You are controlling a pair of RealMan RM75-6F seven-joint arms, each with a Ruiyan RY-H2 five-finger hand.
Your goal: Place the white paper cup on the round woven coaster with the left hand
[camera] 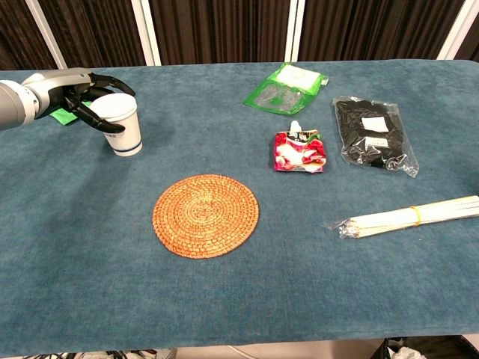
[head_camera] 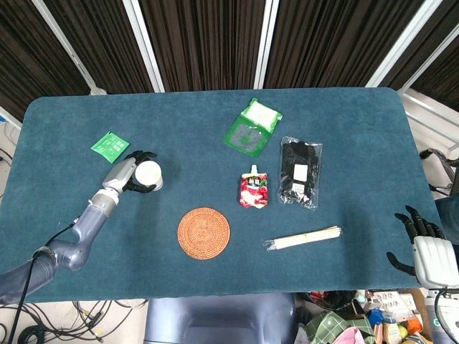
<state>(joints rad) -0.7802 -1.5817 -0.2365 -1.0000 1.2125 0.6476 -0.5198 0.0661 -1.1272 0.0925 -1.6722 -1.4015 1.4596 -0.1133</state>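
The white paper cup [camera: 126,127] stands upright on the blue table at the left, well behind and left of the round woven coaster [camera: 206,215]. My left hand [camera: 84,99] reaches it from the left, its dark fingers wrapped around the cup's upper part on both sides. From the head view the cup [head_camera: 150,173] sits in that hand [head_camera: 129,174], with the coaster [head_camera: 204,233] nearer the front edge. My right hand [head_camera: 423,240] hangs off the table's right front corner, fingers spread and holding nothing.
A small green packet [head_camera: 110,145] lies just behind the left hand. A red drink pouch [head_camera: 252,190], a green-white bag [head_camera: 252,127], a black packet [head_camera: 300,172] and bundled chopsticks [head_camera: 305,238] lie right of the coaster.
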